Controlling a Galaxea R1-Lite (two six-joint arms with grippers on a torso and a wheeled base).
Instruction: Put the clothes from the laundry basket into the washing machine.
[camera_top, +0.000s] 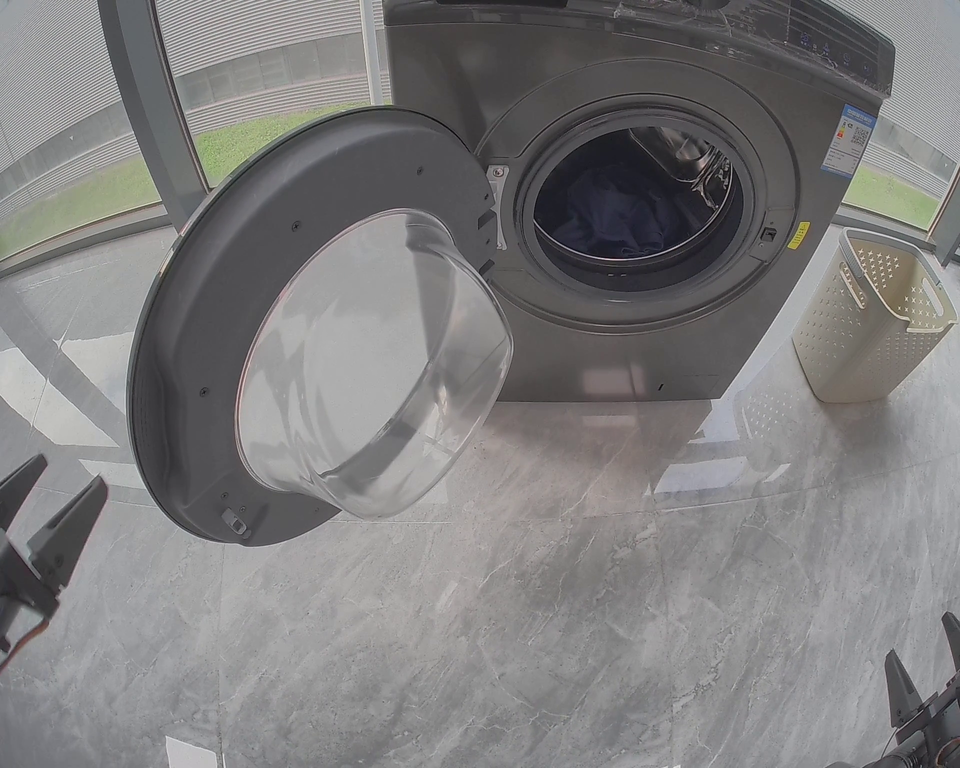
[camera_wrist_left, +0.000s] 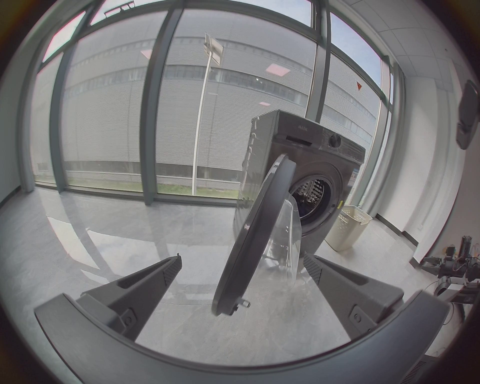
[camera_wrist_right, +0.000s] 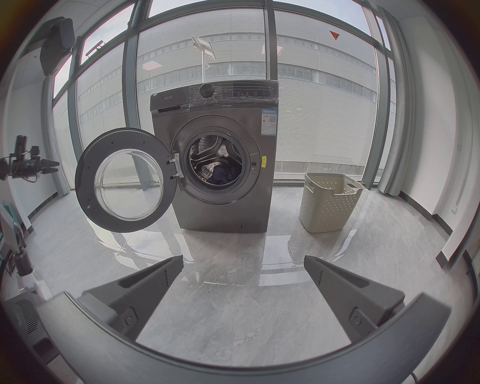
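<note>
A grey front-loading washing machine stands ahead with its round door swung wide to the left. Dark blue clothes lie inside the drum. A cream laundry basket sits on the floor to the machine's right, and its inside looks bare in the right wrist view. My left gripper hangs open at the lower left, short of the door's edge, holding nothing. My right gripper is open at the lower right, well back from the basket, with nothing between its fingers.
Grey marble floor stretches between me and the machine. Tall windows with dark frames stand behind and beside the machine. The open door juts out over the floor on the left side.
</note>
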